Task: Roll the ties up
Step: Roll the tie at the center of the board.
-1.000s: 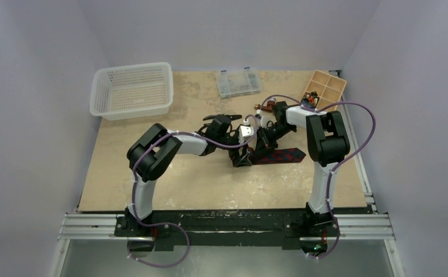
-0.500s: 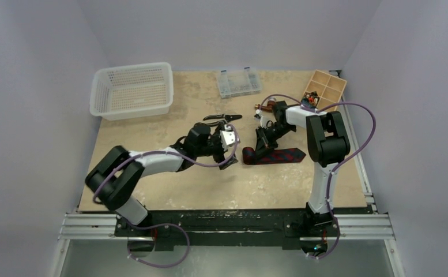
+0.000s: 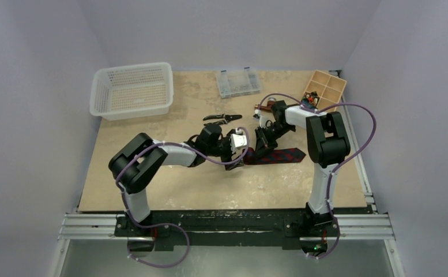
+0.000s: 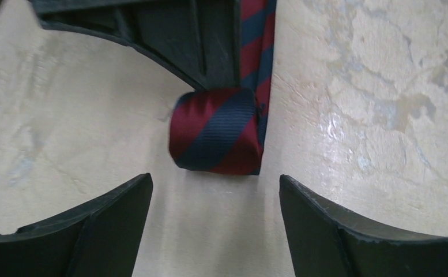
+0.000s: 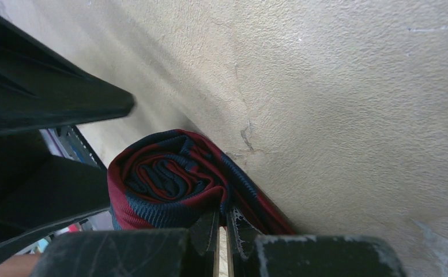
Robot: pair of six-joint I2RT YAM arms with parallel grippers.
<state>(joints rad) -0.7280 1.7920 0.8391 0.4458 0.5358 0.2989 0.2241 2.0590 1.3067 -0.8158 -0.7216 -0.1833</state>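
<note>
Left hand (image 4: 214,183) spread, low before the striped necktie (image 4: 215,130) roll; right hand (image 5: 222,225) pinches the fabric beside it.

You're looking into a robotics lab test cell: plain pale lavender wall panels (image 3: 42,86) box in a beige stone-patterned tabletop (image 3: 210,184), a silver aluminium rail (image 3: 89,226) runs along its near edge, and thin purple cables (image 3: 375,126) loop overhead.
</note>
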